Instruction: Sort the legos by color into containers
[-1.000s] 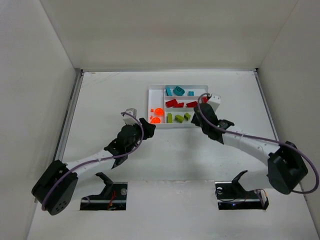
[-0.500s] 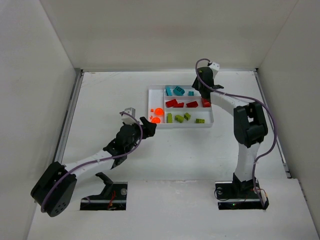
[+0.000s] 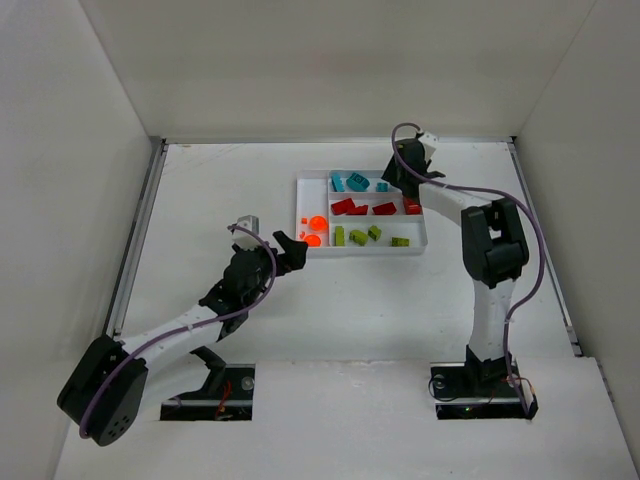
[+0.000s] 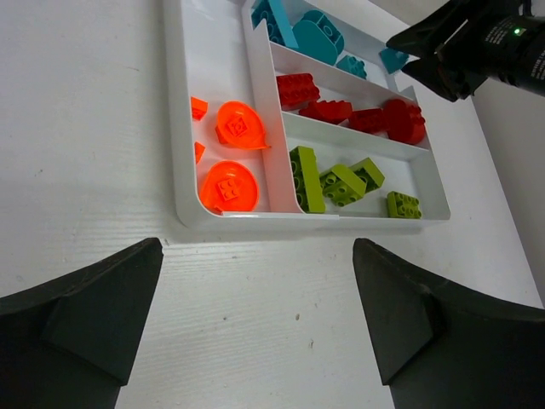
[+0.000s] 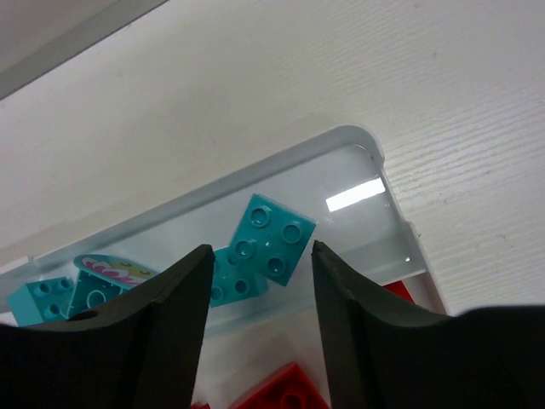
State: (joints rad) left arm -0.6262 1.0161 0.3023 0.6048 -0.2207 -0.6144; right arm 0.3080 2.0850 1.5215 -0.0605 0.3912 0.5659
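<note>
The white tray (image 3: 362, 253) holds the legos in its containers: orange round pieces (image 3: 314, 232) in the narrow side section, teal bricks (image 3: 352, 182) in the far slot, red ones (image 3: 360, 207) in the middle slot, green ones (image 3: 358, 236) in the near slot. My right gripper (image 5: 260, 256) hangs open over the right end of the far slot. Between its tips a square teal brick (image 5: 272, 239) is still in the air, tilted above another teal brick (image 5: 230, 277), just being let go. My left gripper (image 4: 257, 256) stands wide open and empty over bare table, just short of the tray's near left corner (image 4: 183, 204).
White walls close in the table on three sides. A metal strip (image 3: 138, 230) runs along the left edge. The right arm (image 3: 490, 250) stands upright beside the tray's right end. In the left wrist view the right gripper (image 4: 451, 51) shows dark above the tray's far corner.
The right arm swung from the tray's near right side up to the far slot and its jaws opened a little. The left gripper opened wide and drew back slightly from the tray.
</note>
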